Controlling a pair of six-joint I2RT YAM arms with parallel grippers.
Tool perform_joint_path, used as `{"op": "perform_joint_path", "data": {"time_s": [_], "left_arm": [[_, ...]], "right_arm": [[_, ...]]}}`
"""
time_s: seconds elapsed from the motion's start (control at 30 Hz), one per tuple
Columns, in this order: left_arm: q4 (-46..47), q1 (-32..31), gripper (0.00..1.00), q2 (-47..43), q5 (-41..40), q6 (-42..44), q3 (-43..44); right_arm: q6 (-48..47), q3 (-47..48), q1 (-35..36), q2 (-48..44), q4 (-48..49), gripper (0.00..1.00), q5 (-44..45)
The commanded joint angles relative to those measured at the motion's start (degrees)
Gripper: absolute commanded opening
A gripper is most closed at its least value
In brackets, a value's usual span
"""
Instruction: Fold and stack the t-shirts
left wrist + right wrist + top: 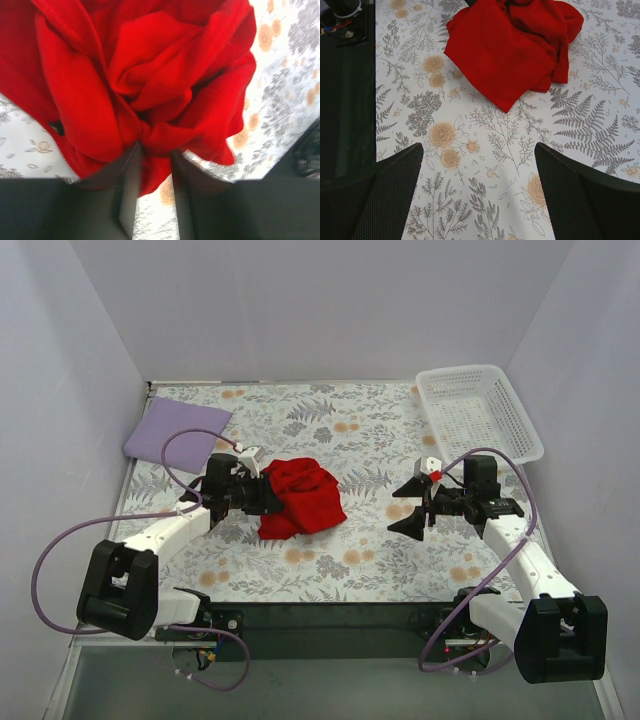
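Two shirts: red shirt crumpled, soft deep folds, one fold pinched in nearly closed left gripper; lilac shirt flat, smooth, well apart behind it; right gripper spread wide, empty, open floral table ahead before red edge.

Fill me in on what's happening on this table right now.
The left gripper pinches a fold of the crumpled red t-shirt in the middle of the floral table. The right gripper hovers open to the shirt's right, holding nothing. The lilac t-shirt lies flat at the far left corner and looks already folded. A white basket sits at the far right corner.
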Motion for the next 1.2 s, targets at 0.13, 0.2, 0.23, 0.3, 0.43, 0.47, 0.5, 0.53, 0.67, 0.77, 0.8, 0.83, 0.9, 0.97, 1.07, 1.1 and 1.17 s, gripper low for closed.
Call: {"op": "perform_joint_path", "data": {"time_s": [0.13,0.2,0.23,0.3,0.43,0.47,0.5,0.53,0.67,0.77,0.8,0.83,0.9,0.97,1.07,1.1,1.17], "left_arm": [[-0.6,-0.5,0.0,-1.3,5.5,2.1,3.1],[-0.3,-0.6,0.0,-4.5,6.4,2.2,3.1],[-0.1,-0.6,0.0,-5.7,6.7,2.7,3.2],[0.0,-0.7,0.0,-9.4,7.1,3.0,3.5],[-0.1,-0.8,0.0,-15.3,7.1,4.5,4.7],[-0.3,-0.8,0.0,-16.3,7.0,5.3,5.4],[-0.4,-0.8,0.0,-17.3,6.9,5.7,5.9],[-0.5,-0.8,0.0,-18.3,6.3,5.9,6.3],[-0.8,-0.8,0.0,-23.1,4.7,7.3,8.7],[-0.7,-0.8,0.0,-24.6,4.4,7.4,10.5],[-0.7,-0.8,0.0,-25.2,4.6,7.3,11.0],[-0.8,-0.8,0.0,-25.5,4.8,7.3,11.8],[-0.7,-0.8,0.0,-26.0,5.1,7.1,12.4],[-1.0,-0.8,0.0,-26.2,5.2,6.9,13.3],[-1.9,-0.7,0.0,-27.3,5.2,6.9,13.9],[-2.0,-0.8,0.0,-27.5,5.1,6.9,14.0],[-2.4,-0.8,0.0,-28.6,4.5,6.8,14.3]], "right_arm": [[0.6,-0.6,-1.5,-1.3,2.9,0.99,-3.9],[0.6,-0.7,-1.6,-1.4,3.0,0.98,-4.0],[0.5,-0.8,-1.6,-1.3,3.0,0.98,-3.9],[0.5,-0.9,-1.7,-1.3,3.0,0.98,-3.8],[0.2,-1.1,-1.7,-1.1,2.9,0.98,-3.7],[0.3,-1.1,-1.6,-1.1,3.0,0.98,-3.7],[0.3,-1.1,-1.7,-1.0,2.9,0.98,-3.8],[0.3,-1.2,-1.7,-1.0,2.9,0.98,-3.9],[0.4,-1.3,-1.7,-0.6,3.0,0.98,-3.9],[0.2,-1.2,-1.5,0.0,3.0,0.98,-4.0],[0.1,-1.1,-1.3,0.5,2.9,0.98,-3.9],[-0.1,-0.4,-0.3,0.9,2.6,0.98,-3.3],[-1.5,1.0,1.5,3.0,0.9,0.98,-1.7],[-6.6,5.0,5.8,6.5,-4.5,0.98,2.5],[-12.6,11.7,11.7,12.6,-12.1,0.98,7.0],[-13.4,13.3,13.0,14.2,-13.5,0.98,7.7],[-15.5,17.4,16.2,17.2,-16.8,0.97,8.2]]}}
